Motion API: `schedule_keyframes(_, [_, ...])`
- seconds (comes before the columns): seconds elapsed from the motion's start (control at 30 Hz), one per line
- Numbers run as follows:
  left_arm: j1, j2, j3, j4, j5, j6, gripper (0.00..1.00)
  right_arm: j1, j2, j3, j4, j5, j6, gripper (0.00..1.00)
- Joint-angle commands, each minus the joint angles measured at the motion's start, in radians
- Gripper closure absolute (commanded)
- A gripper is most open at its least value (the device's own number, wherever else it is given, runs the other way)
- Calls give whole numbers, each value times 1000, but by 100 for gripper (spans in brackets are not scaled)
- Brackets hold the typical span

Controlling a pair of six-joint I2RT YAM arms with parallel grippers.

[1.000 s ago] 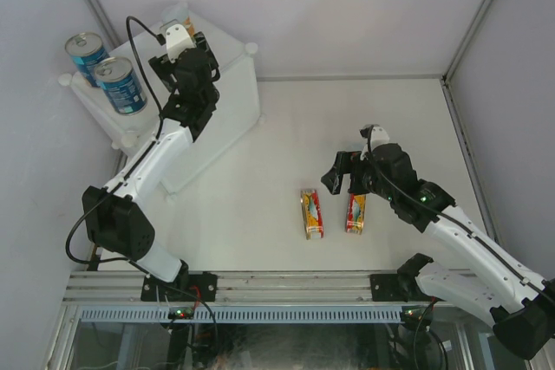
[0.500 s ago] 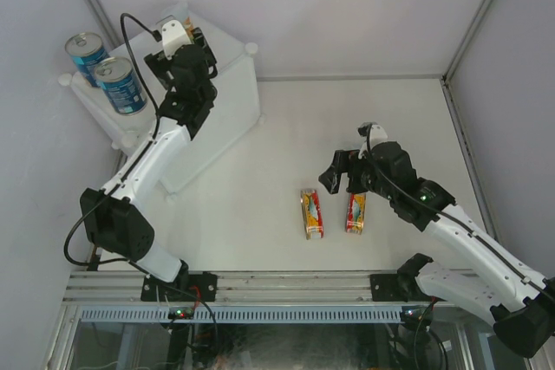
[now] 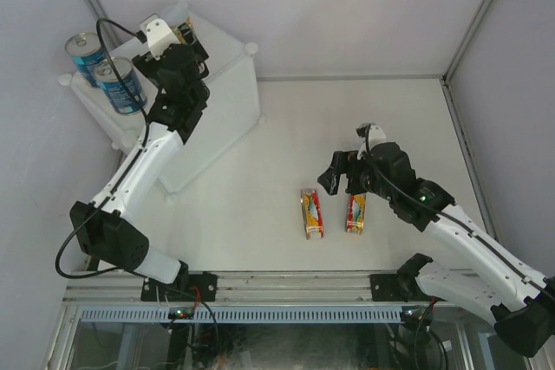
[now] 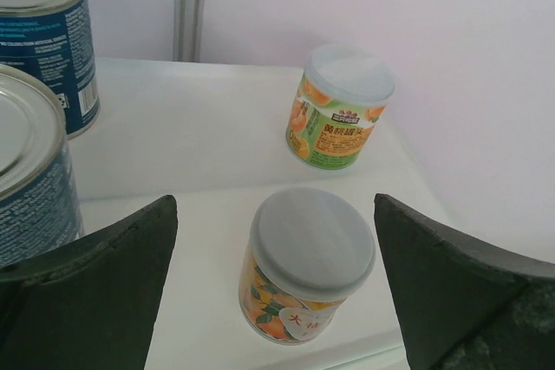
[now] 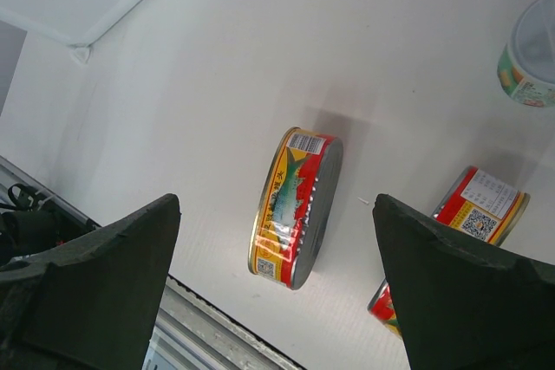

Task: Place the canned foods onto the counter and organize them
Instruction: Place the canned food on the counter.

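1. Your left gripper stands wide open and empty over the counter, straddling the nearer small can. A careless retreat can topple it or clip the tall blue cans beside it.
2. Your right gripper hangs open, holding nothing, above a flat tin on the table. The tin seems to rest on edge, so an off-centre pinch may flip it into the other tin.
3. Since a second ago, your left arm has swung toward the counter's far-left corner, while the right has barely moved.

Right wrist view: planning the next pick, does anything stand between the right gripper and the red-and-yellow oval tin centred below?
Nothing visible does: the open right gripper hangs over the flat oval red-and-yellow tin without touching.
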Motion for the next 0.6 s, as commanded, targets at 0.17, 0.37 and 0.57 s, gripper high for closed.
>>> schedule_keyframes(0.17, [-12,-77,2,27,-47,-30,3,13,15,40,50,-2,4,8])
schedule_keyframes(0.37, [-50,-117,-19,29,-62,-29,5,15,22,50,59,-2,-4,8])
schedule_keyframes(0.57, [-118,-125,-32,64,-72,44,9,5,17,49,60,-11,-13,8])
